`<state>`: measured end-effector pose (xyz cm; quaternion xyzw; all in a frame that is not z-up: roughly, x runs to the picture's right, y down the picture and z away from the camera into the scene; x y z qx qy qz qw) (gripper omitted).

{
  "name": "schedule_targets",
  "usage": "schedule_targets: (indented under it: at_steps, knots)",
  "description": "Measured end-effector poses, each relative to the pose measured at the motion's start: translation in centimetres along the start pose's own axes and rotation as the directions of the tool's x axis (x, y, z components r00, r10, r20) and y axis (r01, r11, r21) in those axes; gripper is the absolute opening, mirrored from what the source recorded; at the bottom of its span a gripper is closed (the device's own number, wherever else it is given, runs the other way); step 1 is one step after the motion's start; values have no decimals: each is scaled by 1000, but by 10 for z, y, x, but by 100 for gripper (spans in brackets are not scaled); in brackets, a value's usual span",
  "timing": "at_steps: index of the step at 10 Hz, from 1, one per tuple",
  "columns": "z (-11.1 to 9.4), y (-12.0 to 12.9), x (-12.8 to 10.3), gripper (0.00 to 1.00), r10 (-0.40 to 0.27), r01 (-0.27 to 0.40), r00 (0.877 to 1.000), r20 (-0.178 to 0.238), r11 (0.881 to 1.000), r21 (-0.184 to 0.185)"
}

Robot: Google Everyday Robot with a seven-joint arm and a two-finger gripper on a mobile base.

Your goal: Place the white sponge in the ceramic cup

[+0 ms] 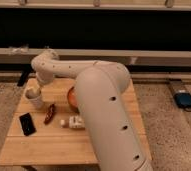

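Camera view from above and in front: a square wooden table (54, 145) stands on a speckled floor, with a dark wall and a pale ledge behind it. The robot's thick white arm (106, 105) rises from the lower right, crosses the right half of the table and bends at an elbow over the far edge, then reaches down toward the far left corner. The gripper (33, 90) sits at the end of that reach, directly over the ceramic cup (35, 98), so close that the two pale shapes merge. Whether the claw is spread or pressed together cannot be told. A pale lump shows at the cup's rim under the gripper; it may be the white sponge (32, 92), but I cannot tell whether it lies inside the cup or hangs just above the rim.

The cup stands upright near the table's left edge, toward the far corner. The orange-red bowl (72, 97) sits nearer the table's middle, partly hidden behind the arm. A small dark-red object (50, 113) lies just in front of the cup. A flat black object (27, 123) lies near the left edge, closer to the front. A white boxy bottle (72, 122) lies on its side near the middle, touching the arm's outline. A blue device (185, 99) rests on the floor at the right.
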<state>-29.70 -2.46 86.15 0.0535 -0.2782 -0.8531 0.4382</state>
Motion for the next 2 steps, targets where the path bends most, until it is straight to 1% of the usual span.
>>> schedule_targets:
  at_steps: [2]
  knots:
    - [-28,8,7,80,-5,5,1000,5,1000,25]
